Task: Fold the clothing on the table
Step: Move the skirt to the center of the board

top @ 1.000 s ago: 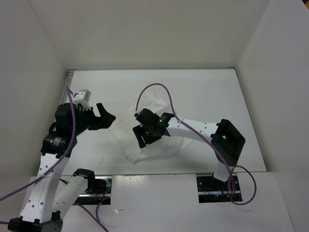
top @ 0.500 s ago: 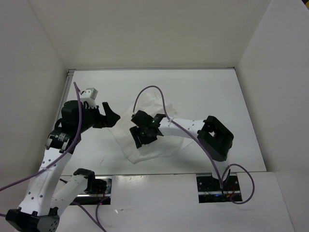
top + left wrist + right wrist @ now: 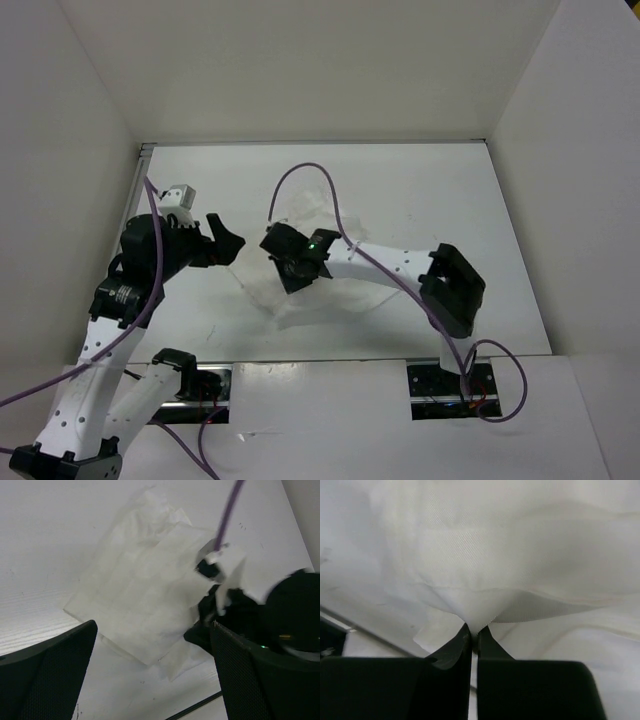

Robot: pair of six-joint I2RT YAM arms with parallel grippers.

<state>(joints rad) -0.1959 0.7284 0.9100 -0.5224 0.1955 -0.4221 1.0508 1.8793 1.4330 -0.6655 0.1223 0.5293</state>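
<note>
top view, compared with one second before: the right gripper point(image 3: 291, 274), then spread open over the middle of the garment point(image 3: 322, 296), is now clenched on a pinch of the fabric and sits a little further toward 11 o'clock. the garment's near corner, at 6 o'clock, has drawn in slightly toward the grip. the left gripper point(image 3: 231, 243) stands at nearly the same spot as before, its jaws as wide apart as they were and holding nothing. the right arm's purple cable point(image 3: 300, 175) arches over the garment's far part as before.

the table point(image 3: 450, 200), closed in by white walls point(image 3: 300, 70), bears the garment, which lies, partly lifted, just to 9 o'clock of the table's centre.

right wrist view: the right gripper point(image 3: 474, 633) has its two black fingers point(image 3: 451, 650) pressed together, a thin fold of garment point(image 3: 495, 555) caught between the tips. the fabric fans out from the tips toward 12 o'clock like a small tent; a loose edge lies at 8 o'clock of the tips.

left wrist view: the left gripper point(image 3: 152, 630) hovers with a finger at either side of the frame; the garment point(image 3: 135, 590) lies spread between and beyond them, toward 12 o'clock, not touching either finger. the right gripper point(image 3: 212, 622), blurred, sits on the garment's edge at 3 o'clock.

in the top view the left gripper is at 9 o'clock of the garment, near its edge; whether it overlaps that edge cannot be told.
</note>
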